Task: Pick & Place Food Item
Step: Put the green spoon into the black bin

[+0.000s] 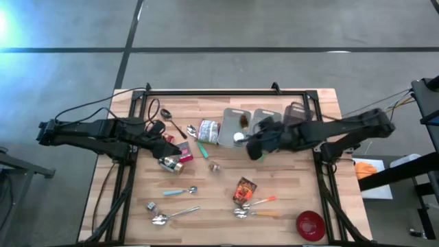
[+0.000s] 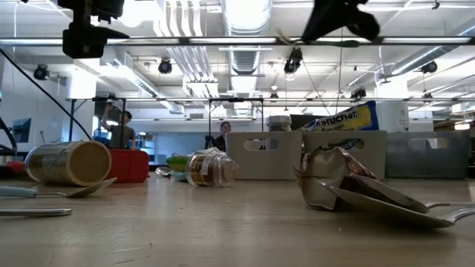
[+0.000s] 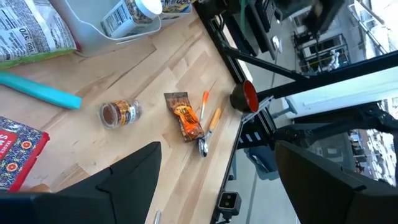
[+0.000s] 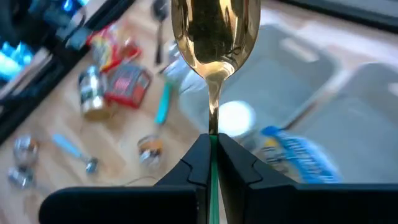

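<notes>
My right gripper (image 4: 212,155) is clamped on a spoon (image 4: 216,37) above the grey bins (image 1: 264,122).
From overhead, I see it at about 12 o'clock on the table (image 1: 288,199), over a white-lidded container (image 1: 239,137). My left gripper (image 1: 169,149), fingers apart and empty, waits at 9 o'clock beside a tin can (image 1: 170,163).

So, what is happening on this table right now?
The right arm's tool is shut on a gold spoon and holds it up above the grey bins at the back of the table. The left arm's tool is open and holds nothing; it sits over the table's left side, near a tin can and a red packet.
</notes>
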You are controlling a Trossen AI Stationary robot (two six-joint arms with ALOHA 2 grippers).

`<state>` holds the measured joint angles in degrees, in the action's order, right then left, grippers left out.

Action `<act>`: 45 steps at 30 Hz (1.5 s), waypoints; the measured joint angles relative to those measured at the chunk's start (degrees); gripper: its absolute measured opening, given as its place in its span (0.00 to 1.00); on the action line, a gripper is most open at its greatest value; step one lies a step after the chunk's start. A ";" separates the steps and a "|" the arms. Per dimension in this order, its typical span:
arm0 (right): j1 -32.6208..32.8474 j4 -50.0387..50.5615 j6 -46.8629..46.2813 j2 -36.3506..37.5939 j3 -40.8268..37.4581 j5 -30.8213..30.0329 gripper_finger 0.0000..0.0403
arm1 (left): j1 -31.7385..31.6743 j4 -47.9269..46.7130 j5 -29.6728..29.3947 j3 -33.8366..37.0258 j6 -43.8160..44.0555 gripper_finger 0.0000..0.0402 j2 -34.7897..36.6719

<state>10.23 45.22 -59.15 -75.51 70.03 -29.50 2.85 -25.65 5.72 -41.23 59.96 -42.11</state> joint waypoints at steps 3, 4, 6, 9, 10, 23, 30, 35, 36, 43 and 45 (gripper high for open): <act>-1.84 5.58 -3.06 4.69 -2.12 -2.02 0.03 | 0.00 0.02 -0.17 0.00 0.00 0.79 0.00; -2.71 7.18 -4.19 6.21 -3.04 -2.09 0.03 | 0.00 0.02 -0.22 0.00 0.02 0.79 0.00; -4.65 9.77 -6.83 8.93 -5.27 -2.18 0.03 | 0.00 0.07 -0.31 0.00 0.00 0.79 0.00; -7.90 10.85 -9.84 12.73 -9.14 -2.02 0.03 | 0.00 0.07 -0.44 0.00 0.02 0.79 -0.02; -9.11 11.12 -10.61 13.94 -10.38 -1.77 0.03 | 0.00 0.07 -0.50 0.00 0.02 0.79 -0.02; -27.95 15.42 -2.87 19.60 -19.83 9.02 0.03 | 0.00 0.07 -1.51 0.00 1.35 0.78 -0.02; -35.72 16.11 7.06 19.51 -22.39 14.34 0.03 | 0.00 0.04 -1.51 0.00 1.56 0.78 -0.02; -38.54 16.13 14.36 19.63 -24.52 16.52 0.03 | 0.00 -0.08 -1.51 0.00 1.57 0.78 -0.02; -38.93 16.13 15.68 19.60 -24.72 16.55 0.03 | 0.00 -0.09 -1.67 0.00 1.57 0.78 -0.02; -41.65 16.12 19.95 18.70 -25.39 16.71 0.03 | 0.00 -0.09 -2.78 0.00 1.62 0.78 -0.02; -42.39 16.62 19.95 18.38 -25.62 16.69 0.03 | 0.00 -0.08 -2.78 0.00 1.61 0.78 -0.02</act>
<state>-32.16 61.85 -39.20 -57.13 44.42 -12.82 2.85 -25.73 2.94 -41.23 61.58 -42.13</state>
